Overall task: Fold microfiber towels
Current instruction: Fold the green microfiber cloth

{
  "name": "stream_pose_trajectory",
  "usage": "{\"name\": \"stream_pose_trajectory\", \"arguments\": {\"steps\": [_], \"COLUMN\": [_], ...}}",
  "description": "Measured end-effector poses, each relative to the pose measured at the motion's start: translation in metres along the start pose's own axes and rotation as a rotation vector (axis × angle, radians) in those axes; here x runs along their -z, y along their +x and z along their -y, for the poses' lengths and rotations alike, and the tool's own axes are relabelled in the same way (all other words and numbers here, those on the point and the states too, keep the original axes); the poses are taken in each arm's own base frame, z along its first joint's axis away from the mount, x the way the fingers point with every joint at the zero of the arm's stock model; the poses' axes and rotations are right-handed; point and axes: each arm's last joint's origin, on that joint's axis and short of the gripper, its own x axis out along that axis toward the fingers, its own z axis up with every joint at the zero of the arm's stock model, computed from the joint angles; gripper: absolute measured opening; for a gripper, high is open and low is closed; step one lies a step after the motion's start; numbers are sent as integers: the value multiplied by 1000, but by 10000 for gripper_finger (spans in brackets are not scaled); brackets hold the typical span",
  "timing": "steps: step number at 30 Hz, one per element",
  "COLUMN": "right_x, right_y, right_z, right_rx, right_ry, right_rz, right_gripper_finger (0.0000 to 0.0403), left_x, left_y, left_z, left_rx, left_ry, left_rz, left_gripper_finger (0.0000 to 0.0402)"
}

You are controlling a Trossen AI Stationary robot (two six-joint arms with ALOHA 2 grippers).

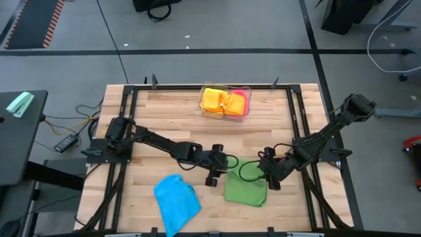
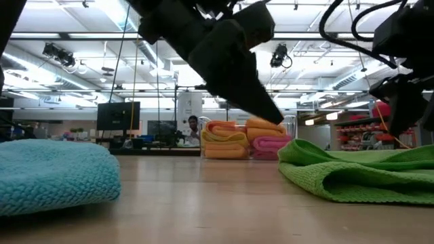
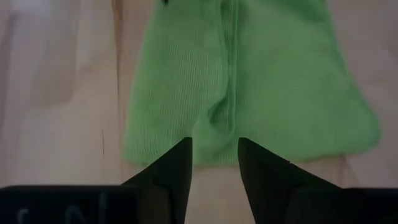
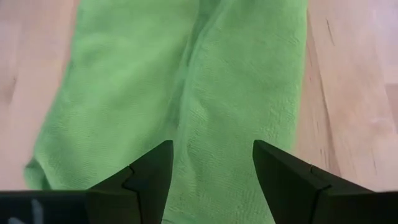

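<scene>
A green microfiber towel (image 1: 245,189) lies folded on the table's near middle, with a ridge running along it (image 3: 231,93). My left gripper (image 3: 214,143) hovers open over its left edge, slanting down, and nothing is between its fingers. My right gripper (image 4: 212,149) hovers open over the towel's right part, also empty. In the low view both the left gripper (image 2: 271,112) and the right gripper (image 2: 405,115) stand clear above the green towel (image 2: 359,169). A blue towel (image 1: 176,201) lies crumpled at the near left.
A clear plastic tray (image 1: 205,112) at the far middle holds folded yellow, orange and pink towels (image 1: 223,100). Bare wood shows between the tray and the green towel. The black frame rails (image 1: 299,125) run along the table's sides.
</scene>
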Motion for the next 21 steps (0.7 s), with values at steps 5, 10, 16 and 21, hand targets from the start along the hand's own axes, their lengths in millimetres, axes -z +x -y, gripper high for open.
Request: {"name": "stream_pose_trajectory", "arguments": {"steps": [5,10,16,21], "right_x": [-3,-4,-3,-6], "right_y": [-6,-11,-9,-8], "right_z": [7,12,13,10], "right_rx": [83,144,148,126], "right_ry": [35,38,40,54], "right_rz": [-90,-159,-165,-125], "right_gripper_finger": [229,232,239,239], "left_x": [-8,-7,12,24], "left_y": [3,13,39,48], "left_z": [-7,-20,-20,-10], "left_rx": [-20,-73,-74,-9], "left_ry": [-12,-69,-48,59], "left_rz": [102,155,127,72], "left_gripper_finger": [142,157,185,194]}}
